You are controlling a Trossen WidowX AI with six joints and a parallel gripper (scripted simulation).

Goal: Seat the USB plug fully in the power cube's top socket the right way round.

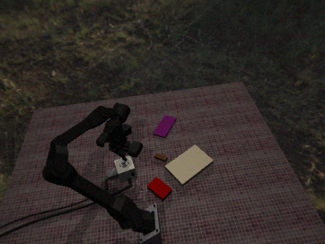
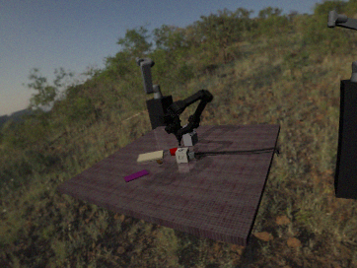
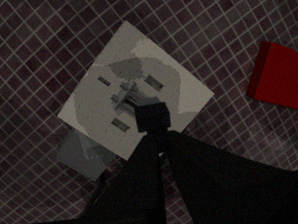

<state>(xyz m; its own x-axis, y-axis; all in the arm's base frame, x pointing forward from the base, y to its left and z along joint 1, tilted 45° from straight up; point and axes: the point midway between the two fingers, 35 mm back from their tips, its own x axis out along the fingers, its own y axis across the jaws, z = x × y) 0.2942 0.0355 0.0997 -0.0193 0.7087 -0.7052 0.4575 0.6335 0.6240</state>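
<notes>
Jaws nearly closed, pinching the USB plug (image 3: 136, 98) directly over the power cube (image 3: 180, 90), plug at the cube's top socket. Red block (image 1: 159, 187) just beside the cube on the counter (image 1: 251, 179); tan board (image 1: 188, 163) beyond it, purple card (image 1: 164, 126) farther off.
</notes>
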